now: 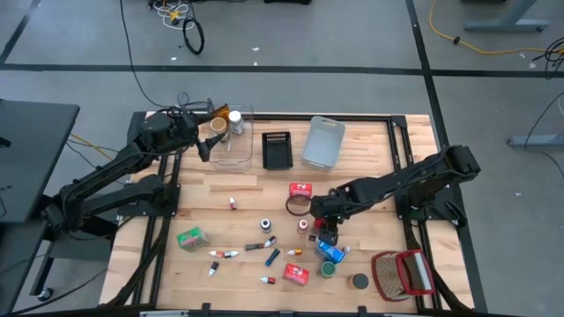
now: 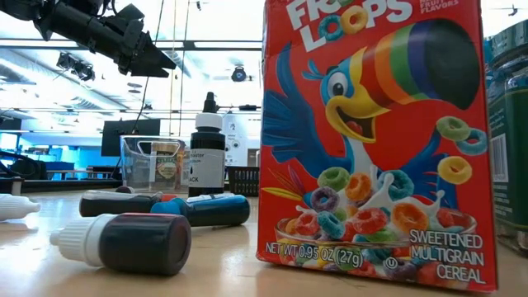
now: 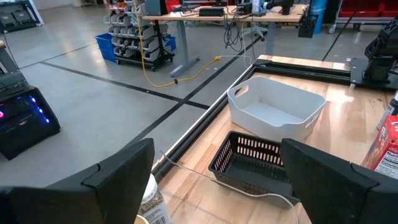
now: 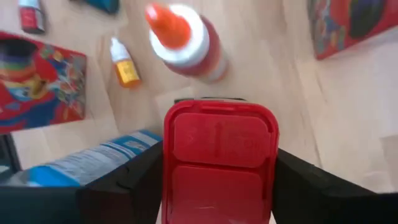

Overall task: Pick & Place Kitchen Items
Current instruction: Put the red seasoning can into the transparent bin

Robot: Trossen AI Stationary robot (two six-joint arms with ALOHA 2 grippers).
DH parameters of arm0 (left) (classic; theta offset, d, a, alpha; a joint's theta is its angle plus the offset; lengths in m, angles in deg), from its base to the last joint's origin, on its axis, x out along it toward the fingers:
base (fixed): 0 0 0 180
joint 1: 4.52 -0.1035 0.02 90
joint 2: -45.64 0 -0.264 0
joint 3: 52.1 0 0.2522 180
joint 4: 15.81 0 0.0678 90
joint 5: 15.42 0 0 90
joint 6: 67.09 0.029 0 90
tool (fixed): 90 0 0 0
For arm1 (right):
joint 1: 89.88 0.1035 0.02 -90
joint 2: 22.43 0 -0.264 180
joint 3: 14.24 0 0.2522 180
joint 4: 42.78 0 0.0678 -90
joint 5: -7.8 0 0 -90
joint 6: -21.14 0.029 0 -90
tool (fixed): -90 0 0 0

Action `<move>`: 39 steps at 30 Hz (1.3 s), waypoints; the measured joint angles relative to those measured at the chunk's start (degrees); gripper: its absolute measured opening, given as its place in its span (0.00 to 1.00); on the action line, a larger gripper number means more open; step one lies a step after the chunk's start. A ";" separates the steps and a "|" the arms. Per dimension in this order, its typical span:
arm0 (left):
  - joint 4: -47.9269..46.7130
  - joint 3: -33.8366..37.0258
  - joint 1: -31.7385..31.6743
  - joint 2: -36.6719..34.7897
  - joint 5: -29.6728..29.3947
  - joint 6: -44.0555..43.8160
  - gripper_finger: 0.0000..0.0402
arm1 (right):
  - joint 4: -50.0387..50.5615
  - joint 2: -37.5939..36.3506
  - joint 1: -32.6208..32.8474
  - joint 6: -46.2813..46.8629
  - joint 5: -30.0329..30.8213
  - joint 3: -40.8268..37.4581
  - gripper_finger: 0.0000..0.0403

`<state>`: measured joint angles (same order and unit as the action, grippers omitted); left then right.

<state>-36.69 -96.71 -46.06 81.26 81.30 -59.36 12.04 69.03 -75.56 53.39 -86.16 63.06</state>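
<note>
The right end effector point(image 4: 217, 180) stands part-open, astride a red-lidded container point(image 4: 219, 163); rigid, probably light; grip its flat sides; the left end effector point(image 3: 217, 180) waits wide open over the clear bin point(image 1: 234, 141).

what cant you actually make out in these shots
- Red-lidded item between the right gripper's fingers: right wrist view shows only its lid; body hidden.
- Clear bin's contents: left gripper overlaps them in the high view.
- Tiny tubes: labels too small, high view.
- Green jar: cut by low view's edge.

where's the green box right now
In the high view the green box lies on the table's left side near the front, apart from the other items; its nearest neighbours are the small food-colouring tubes just to its right.
</note>
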 joint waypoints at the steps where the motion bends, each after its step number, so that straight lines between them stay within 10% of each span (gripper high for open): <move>1: 0.02 0.00 -0.02 0.00 -0.02 0.00 0.89 | 1.13 -0.11 0.00 -0.43 0.49 1.07 0.61; 15: 0.03 0.00 -0.02 0.00 0.00 -0.42 0.89 | 17.41 -0.24 -1.36 -11.27 12.12 23.34 0.56; 24: 0.81 0.02 0.00 -0.01 0.00 0.00 0.89 | -3.32 0.10 -6.48 -47.54 29.43 28.82 0.55; 39: 1.22 0.02 0.00 -0.02 -0.02 0.00 0.89 | -38.54 14.83 -23.43 -67.62 9.35 27.58 0.56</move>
<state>-35.47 -96.69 -46.06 81.23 81.29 -59.36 -26.50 83.86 -98.99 -14.23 -76.81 90.64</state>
